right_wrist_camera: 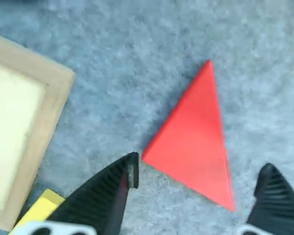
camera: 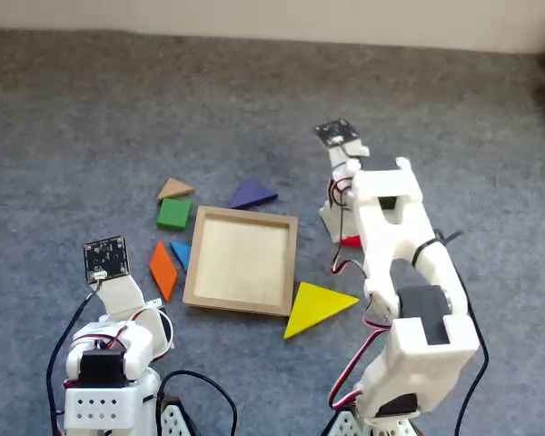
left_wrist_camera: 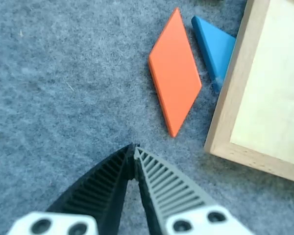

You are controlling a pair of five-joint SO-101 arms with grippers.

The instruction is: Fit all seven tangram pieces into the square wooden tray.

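High view hides most of the red triangle (camera: pixel 350 241) under the right arm (camera: pixel 400 245), beside the tray's (camera: pixel 194 263) right edge. Right gripper (right_wrist_camera: pixel 201 171) gapes astride it; left gripper (left_wrist_camera: pixel 134 149), clenched on nothing, hangs over open carpet (left_wrist_camera: pixel 63 73) by the tray's left edge.

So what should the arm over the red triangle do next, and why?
Probably lower the right gripper and close it on the red triangle. Its fingers are open, with the triangle lying flat on the carpet between them, and the wooden tray beside it holds no pieces yet.
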